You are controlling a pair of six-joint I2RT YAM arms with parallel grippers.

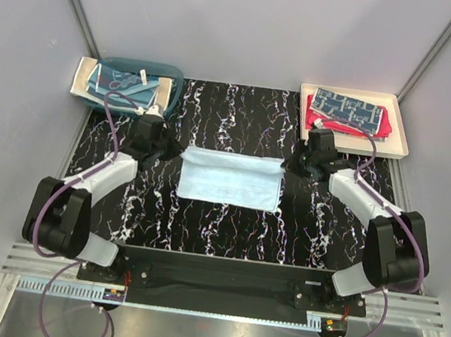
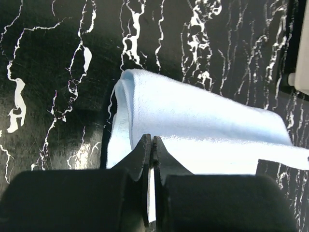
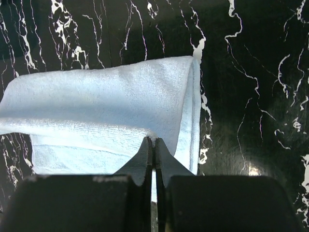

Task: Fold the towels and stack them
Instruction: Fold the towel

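A plain light blue towel lies in the middle of the black marbled table, its far half doubled over towards the front. My left gripper is at its far left corner, shut on the edge of the folded-over layer. My right gripper is at the far right corner, shut on the same layer; a bit of cloth shows between its tips. A patterned blue towel lies on a red-pink towel in the tray. Patterned teal cloths lie in the basket.
The cream tray stands at the far right corner. The teal plastic basket stands at the far left. Grey walls close in the table on three sides. The arm bases are at the near edge.
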